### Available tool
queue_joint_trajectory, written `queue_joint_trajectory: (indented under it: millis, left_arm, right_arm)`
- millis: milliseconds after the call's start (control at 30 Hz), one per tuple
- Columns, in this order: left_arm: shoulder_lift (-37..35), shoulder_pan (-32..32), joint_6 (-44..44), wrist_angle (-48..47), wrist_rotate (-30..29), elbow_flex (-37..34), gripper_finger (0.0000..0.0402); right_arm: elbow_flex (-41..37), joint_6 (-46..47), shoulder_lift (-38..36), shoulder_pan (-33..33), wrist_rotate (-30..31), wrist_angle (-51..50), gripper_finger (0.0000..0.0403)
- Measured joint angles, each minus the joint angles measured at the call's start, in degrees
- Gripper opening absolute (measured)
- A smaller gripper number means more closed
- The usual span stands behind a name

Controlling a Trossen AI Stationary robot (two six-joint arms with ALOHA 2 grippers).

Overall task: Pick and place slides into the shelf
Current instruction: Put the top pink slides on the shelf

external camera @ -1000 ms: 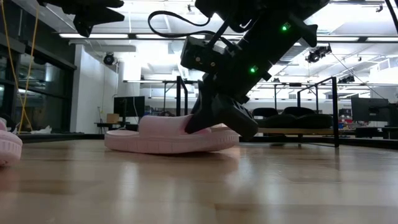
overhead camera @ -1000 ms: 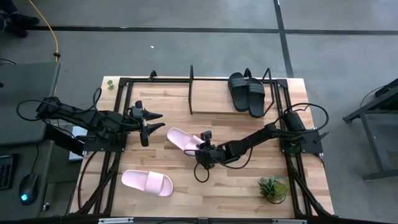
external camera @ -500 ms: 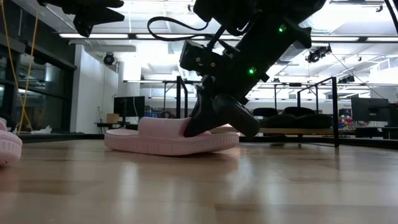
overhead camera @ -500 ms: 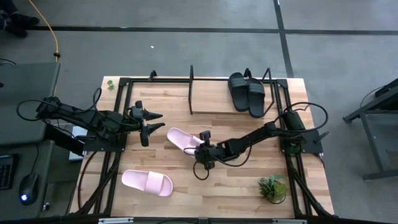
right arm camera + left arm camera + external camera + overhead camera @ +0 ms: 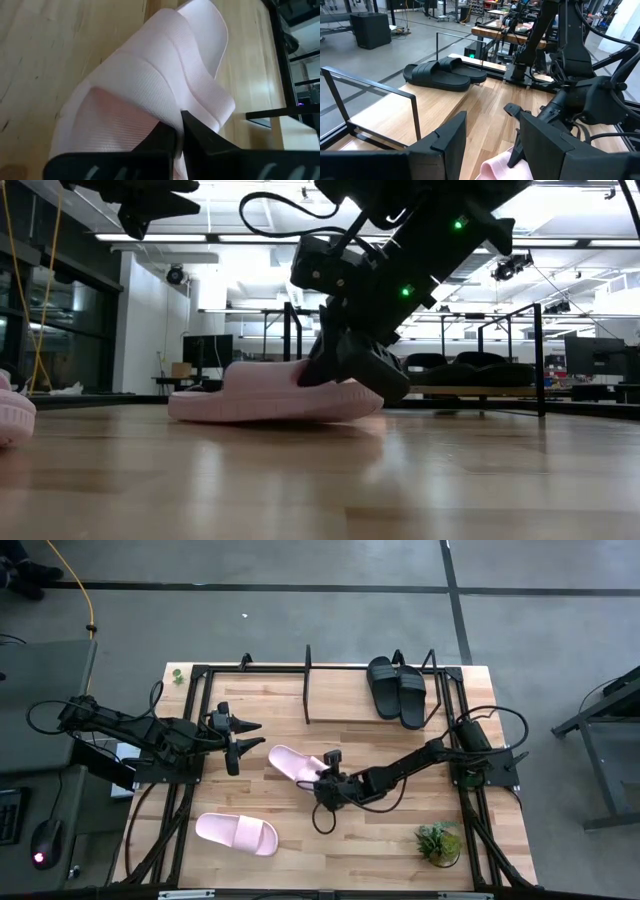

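Note:
One pale pink slide (image 5: pixel 293 762) lies mid-table, and my right gripper (image 5: pixel 322 781) is shut on it at its right, nearer end. The low view shows this slide (image 5: pixel 262 396) tipped, its right end a little off the wood. A second pink slide (image 5: pixel 236 833) lies flat near the front left. Two black slides (image 5: pixel 397 689) sit side by side on the right part of the shelf (image 5: pixel 338 706). My left gripper (image 5: pixel 241 735) hovers open left of the held slide, touching nothing. My right gripper pinches the edge of the pink slide's broad strap (image 5: pixel 161 111) between its two fingers (image 5: pixel 197 137). It comes slanting down from the table's right and near side. The slide's right end is raised slightly; its left end (image 5: pixel 185 408) rests on the table.
A small potted plant (image 5: pixel 438 841) stands near the front right corner. A black frame (image 5: pixel 196 700) edges the table on both sides. The left part of the shelf board (image 5: pixel 395 112) is bare wood between upright rods. Bare tabletop lies between the two pink slides.
My right gripper has risen slightly with the strap in its hold. The pink slide's right end has tipped up off the table, while its left end has stayed down.

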Motion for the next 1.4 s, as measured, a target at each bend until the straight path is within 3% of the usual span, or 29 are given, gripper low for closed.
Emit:
queue_joint_trajectory:
  millis: [467, 1400]
  left_arm:
    - [0.0, 0.0, 0.0, 0.0, 0.0, 0.0, 0.0168]
    - [0.0, 0.0, 0.0, 0.0, -1.1, 0.0, 0.0168]
  right_arm:
    - [0.0, 2.4, -2.0, 1.1, 7.6, -1.1, 0.0002]
    - [0.0, 17.0, -15.3, 4.3, 14.6, -20.0, 0.0002]
